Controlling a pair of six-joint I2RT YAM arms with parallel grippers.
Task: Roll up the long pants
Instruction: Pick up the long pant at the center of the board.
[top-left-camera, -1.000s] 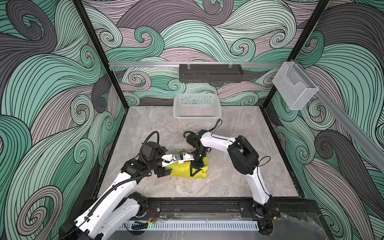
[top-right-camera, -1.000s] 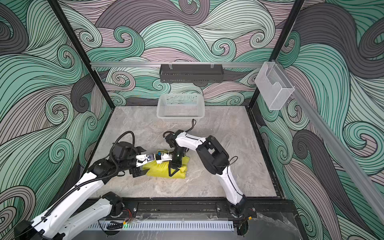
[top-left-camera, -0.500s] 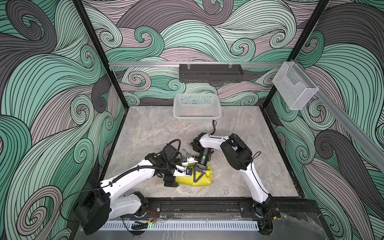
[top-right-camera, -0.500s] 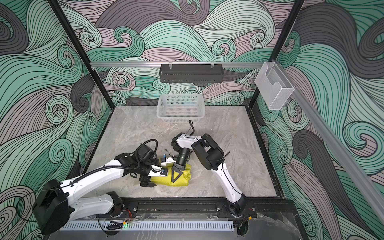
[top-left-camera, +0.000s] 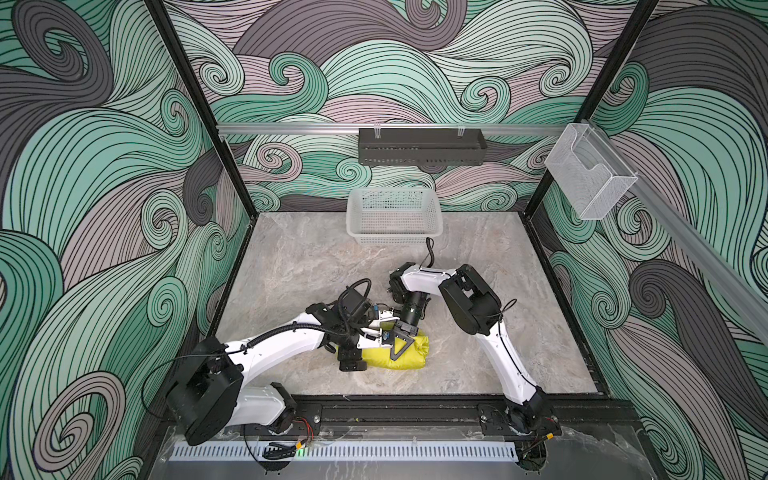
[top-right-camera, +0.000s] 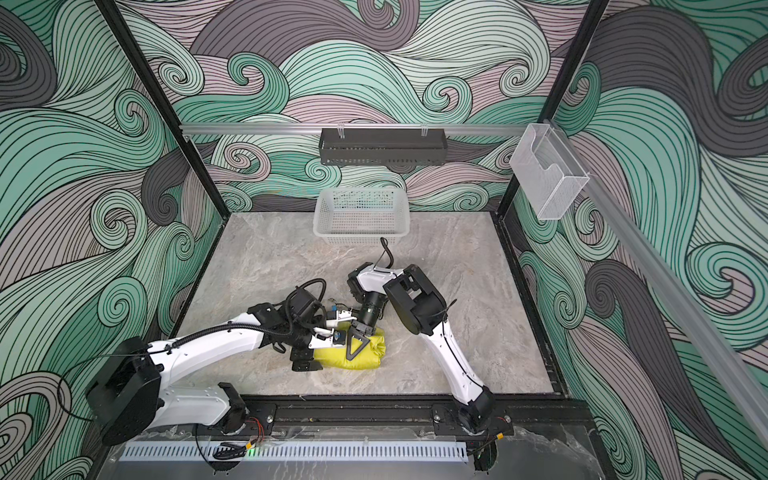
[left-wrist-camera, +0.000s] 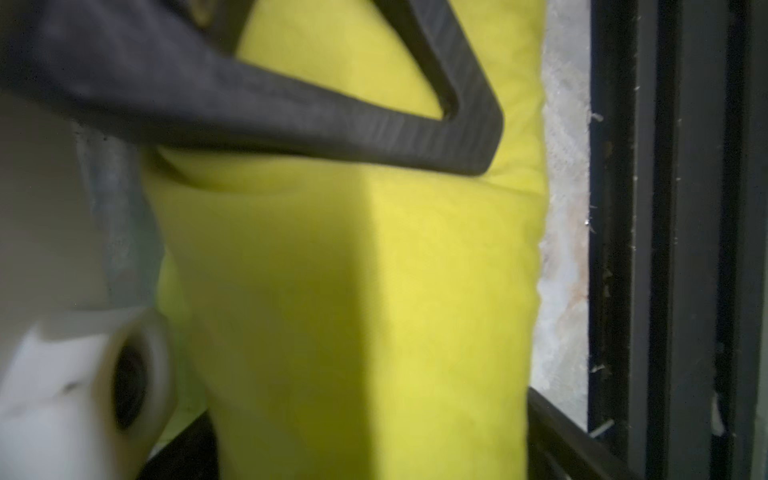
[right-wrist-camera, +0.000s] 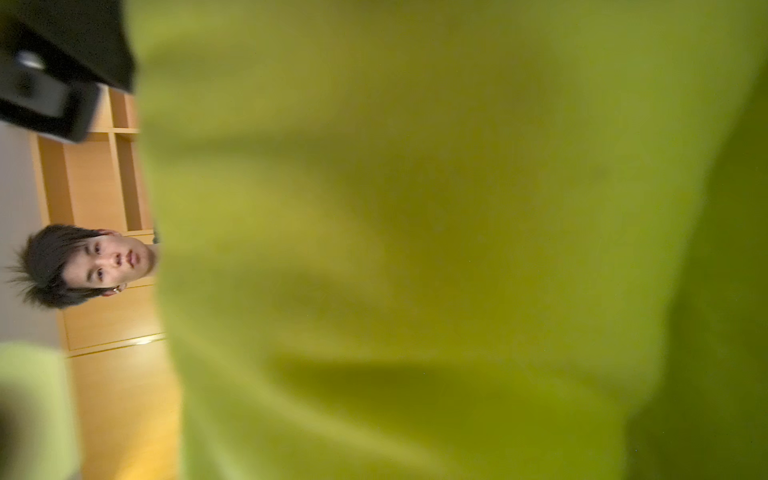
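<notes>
Already wound into one fat roll, the long pants (top-left-camera: 378, 360) lie near the worktop's (top-left-camera: 307, 266) front edge, about midway along it. The left pincer (top-left-camera: 360, 345) stands spread wide at the roll's left end; the right pincer (top-left-camera: 398, 348) lays one black triangular finger across its top, the mate hidden, so its grip cannot be told. Behind, bare stone runs to the single white basket (top-left-camera: 394, 235) at the back wall.

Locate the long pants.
In both top views the long pants lie rolled on the table's near centre, close to the front rail, far from the white basket.
</notes>
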